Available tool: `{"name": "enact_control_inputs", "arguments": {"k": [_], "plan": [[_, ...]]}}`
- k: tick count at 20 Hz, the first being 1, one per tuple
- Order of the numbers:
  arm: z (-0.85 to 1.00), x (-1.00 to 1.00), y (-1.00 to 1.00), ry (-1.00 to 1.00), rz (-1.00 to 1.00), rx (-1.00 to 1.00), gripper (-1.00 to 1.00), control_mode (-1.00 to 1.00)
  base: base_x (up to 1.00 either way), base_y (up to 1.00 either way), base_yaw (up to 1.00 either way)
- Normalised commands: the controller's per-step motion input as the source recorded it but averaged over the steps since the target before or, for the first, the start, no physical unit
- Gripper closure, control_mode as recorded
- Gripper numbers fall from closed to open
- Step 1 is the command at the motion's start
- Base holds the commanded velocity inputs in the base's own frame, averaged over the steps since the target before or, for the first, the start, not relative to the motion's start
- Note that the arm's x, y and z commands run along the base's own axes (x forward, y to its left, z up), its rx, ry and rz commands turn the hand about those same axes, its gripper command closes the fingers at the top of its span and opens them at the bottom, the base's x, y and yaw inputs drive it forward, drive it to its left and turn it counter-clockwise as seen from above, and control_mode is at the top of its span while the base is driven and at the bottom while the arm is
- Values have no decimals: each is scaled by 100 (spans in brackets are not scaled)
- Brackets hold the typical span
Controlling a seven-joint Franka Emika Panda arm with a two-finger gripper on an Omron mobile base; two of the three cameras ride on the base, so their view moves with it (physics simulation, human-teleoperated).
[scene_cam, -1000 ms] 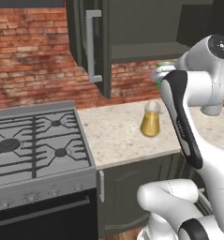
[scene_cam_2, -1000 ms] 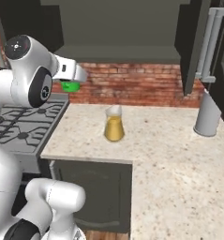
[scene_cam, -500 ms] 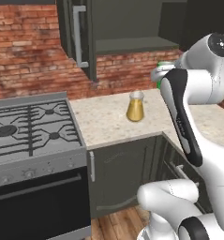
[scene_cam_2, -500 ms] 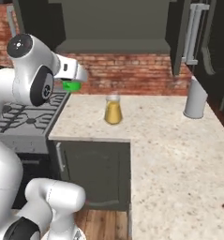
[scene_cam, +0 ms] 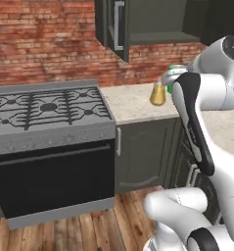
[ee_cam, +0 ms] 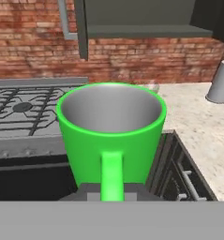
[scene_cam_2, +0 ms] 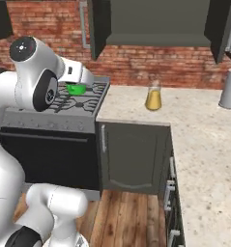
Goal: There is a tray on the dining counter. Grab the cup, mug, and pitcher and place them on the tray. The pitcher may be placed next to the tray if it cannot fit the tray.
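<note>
One green mug (ee_cam: 111,136), one pitcher (scene_cam_2: 153,97), one grey vessel (scene_cam_2: 229,89), one stove (scene_cam: 47,110)

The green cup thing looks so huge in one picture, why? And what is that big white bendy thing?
The white bendy thing is a robot arm in a pretend kitchen. Two cameras ride behind it, one on each side. A third sits on its hand, so the green mug it holds by the handle, upright, looks giant. The gripper is pinched shut on it. On the beige counter stands a glass pitcher of orange drink, with a grey vessel farther along. Beside the counter is a stove.
</note>
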Motion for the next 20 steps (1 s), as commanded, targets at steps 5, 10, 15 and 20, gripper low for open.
{"name": "enact_control_inputs", "arguments": {"k": [5,10,15,20], "plan": [[0,0,0,0,0,0,100,100,-49,51,79],[0,0,0,0,0,0,100,100,-19,40,94],[0,0,0,0,0,0,100,100,0,17,95],[0,0,0,0,0,0,100,100,13,0,85]]}}
